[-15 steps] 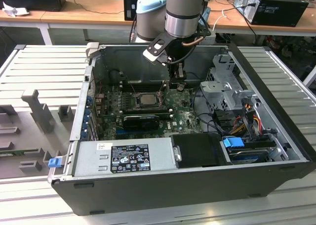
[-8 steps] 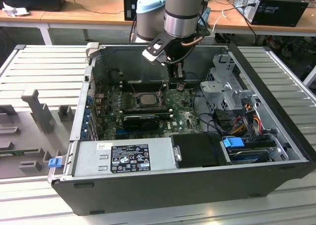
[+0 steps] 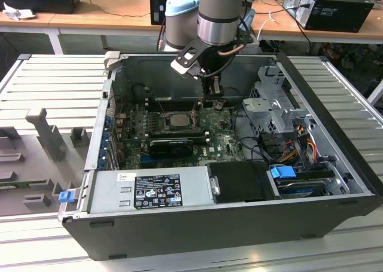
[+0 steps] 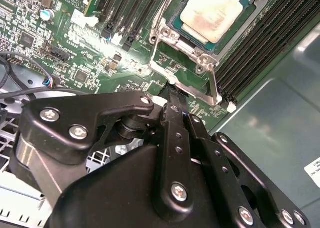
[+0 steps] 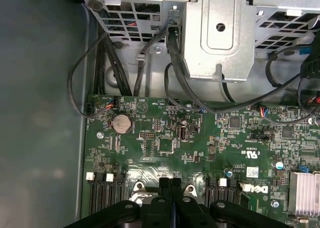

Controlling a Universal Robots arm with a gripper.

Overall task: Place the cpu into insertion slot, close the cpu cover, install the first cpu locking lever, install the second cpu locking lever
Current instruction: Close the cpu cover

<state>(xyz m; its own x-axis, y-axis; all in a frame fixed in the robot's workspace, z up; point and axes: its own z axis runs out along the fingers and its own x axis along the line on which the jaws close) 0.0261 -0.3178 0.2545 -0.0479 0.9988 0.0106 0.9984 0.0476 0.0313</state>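
- We see the cpu [image 4: 212, 10] lying flat in the slot [image 4: 202, 62], its dull metal top facing up. In the exterior view it [image 3: 178, 120] sits in the middle of the board.
- The cover [image 4: 192, 43] stands open at the side of the slot, leaving the metal top uncovered.
- A thin silver lever [image 4: 215, 85] runs along one edge of the slot. We cannot tell whether it is latched.
- The gripper [image 4: 172, 93] is right at the edge of the slot, with its tips down near the board beside a slot corner.
- In the first wrist view the gripper [image 5: 170, 180] has its two black fingers [image 5: 164, 188] pressed together, with only a thin dark line between them. We cannot tell whether anything is pinched there.
- In the exterior view the gripper [image 3: 212, 95] hangs from the arm [image 3: 221, 15] just to the right of the slot.
- Long black memory slots [image 4: 130, 12] flank the slot on both sides.
- The green board [image 5: 165, 138] spreads out around the slot and carries a round coin cell [image 5: 120, 123].
- A black card [image 3: 170, 145] lies on the near side of the slot.
- Past the board from the slot stands a metal drive cage [image 5: 215, 32], with black cables [image 5: 100, 62] running beside it.
- Farther out on the near side of the slot, beyond the card, is the power supply [image 3: 149, 191], all inside the open case [image 3: 335, 116].
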